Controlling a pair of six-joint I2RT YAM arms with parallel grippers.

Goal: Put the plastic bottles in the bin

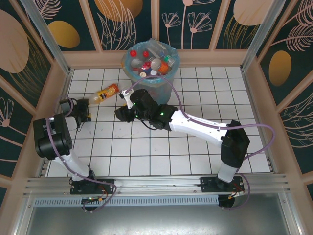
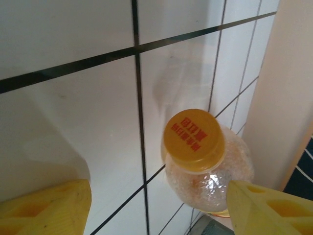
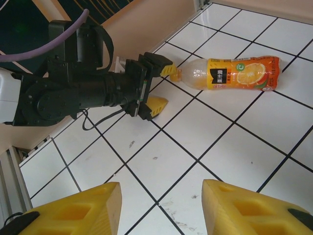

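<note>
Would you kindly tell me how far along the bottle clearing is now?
Mostly done: the bin is heaped with bottles. In hand: the left gripper, open, is lined up on the cap end of the orange bottle lying on the tiles, not gripping it. The right gripper is open, holding nothing. Left: grasp that bottle and drop it in.

White square-tiled floor with dark grout lines (image 1: 161,156) is sitting evenly lit; dark teal leaf-patterned wall panels (image 1: 198,22) are enclosing left, far, right.

orange bottle (image 3: 239,73) label: green "C" badge | yellow cap (image 2: 193,137): red characters, unreadable
</note>
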